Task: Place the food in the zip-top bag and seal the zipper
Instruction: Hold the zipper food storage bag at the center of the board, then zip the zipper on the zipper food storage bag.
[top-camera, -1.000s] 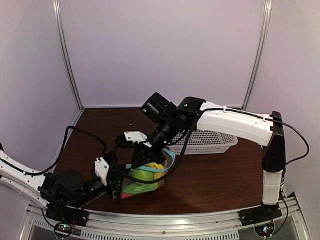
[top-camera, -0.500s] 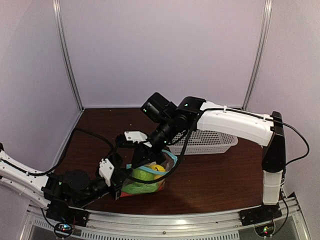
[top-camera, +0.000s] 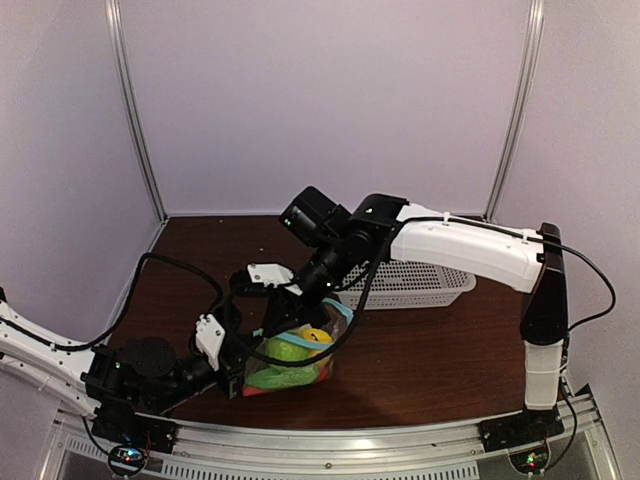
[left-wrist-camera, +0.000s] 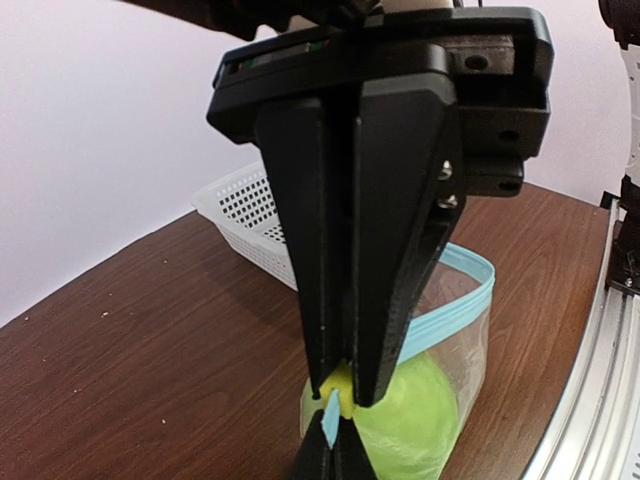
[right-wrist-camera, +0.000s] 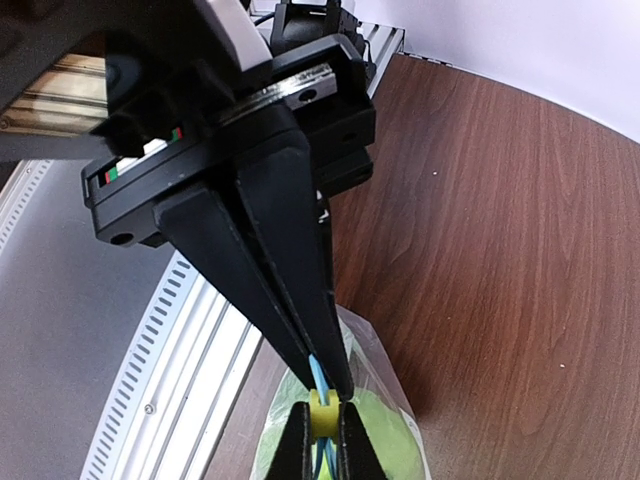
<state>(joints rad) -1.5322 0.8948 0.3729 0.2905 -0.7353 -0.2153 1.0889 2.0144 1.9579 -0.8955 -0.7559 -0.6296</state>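
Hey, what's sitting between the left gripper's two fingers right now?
The teal zipper strip of the zip-top bag. The left gripper is pinched shut on it. The left wrist view shows this best.

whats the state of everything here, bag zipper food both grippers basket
zip-top bag: standing on the table, filled
zipper: pinched together at one end, the rest gaping open
food: inside the bag
left gripper: shut on the zipper
right gripper: shut on the zipper
white basket: upright, behind the bag
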